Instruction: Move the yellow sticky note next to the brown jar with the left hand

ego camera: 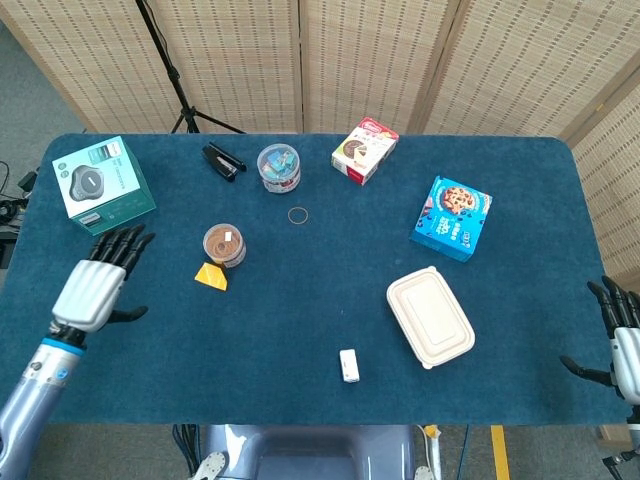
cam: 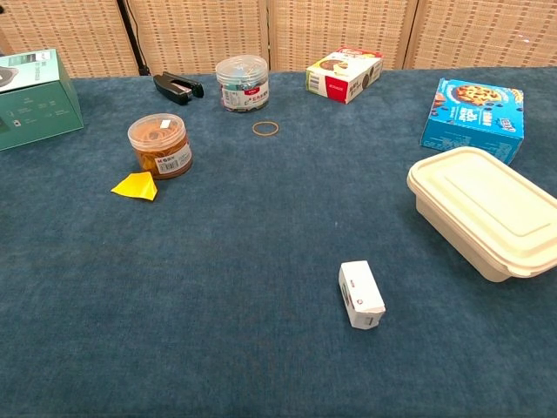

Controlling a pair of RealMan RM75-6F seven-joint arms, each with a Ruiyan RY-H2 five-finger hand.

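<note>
The yellow sticky note (ego camera: 211, 276) (cam: 135, 185) lies on the blue table, just in front and to the left of the brown jar (ego camera: 224, 245) (cam: 158, 145), almost touching its base. My left hand (ego camera: 97, 285) is open with fingers spread, far to the left of the note and holding nothing; the chest view does not show it. My right hand (ego camera: 621, 343) is open at the table's right edge.
A teal box (ego camera: 103, 184) stands at the back left. A black stapler (ego camera: 222, 161), a clear jar (ego camera: 279, 167), a rubber band (ego camera: 298, 214) and a snack box (ego camera: 364, 150) lie behind. A blue cookie box (ego camera: 452, 217), a lidded container (ego camera: 430, 316) and a small white box (ego camera: 348, 365) sit right.
</note>
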